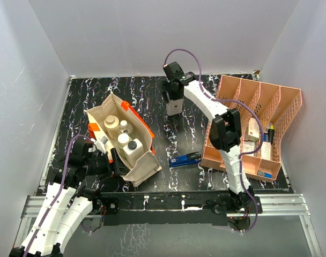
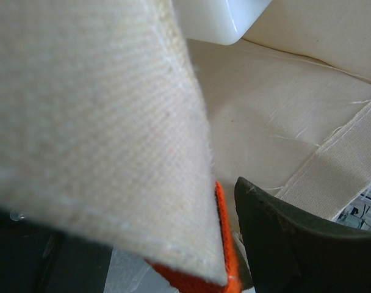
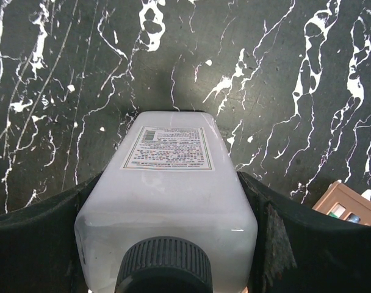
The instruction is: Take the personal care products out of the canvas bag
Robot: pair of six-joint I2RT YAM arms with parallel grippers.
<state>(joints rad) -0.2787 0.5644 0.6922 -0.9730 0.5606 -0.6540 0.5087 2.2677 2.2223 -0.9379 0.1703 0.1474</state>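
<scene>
The beige canvas bag [image 1: 144, 166] with orange handles stands open at the table's left. Inside it I see an olive-tan cylinder [image 1: 111, 123], a tiny clear bottle [image 1: 123, 126], a cream cylinder [image 1: 123, 140] and a white squarish bottle with a black cap [image 1: 133, 148]. My left gripper [image 1: 112, 159] is open at the bag's near edge; in the left wrist view cloth [image 2: 94, 122] and orange strap [image 2: 225, 244] fill the jaws [image 2: 198, 244]. My right gripper [image 1: 174, 101] is shut on the other white squarish bottle [image 1: 175, 110], black cap toward the camera [image 3: 167, 207], low over the table's far middle.
A blue-black stapler [image 1: 185, 159] lies right of the bag. The salmon-pink divided organizer [image 1: 243, 96] with small cartons stands at the right. White walls close in the table on three sides.
</scene>
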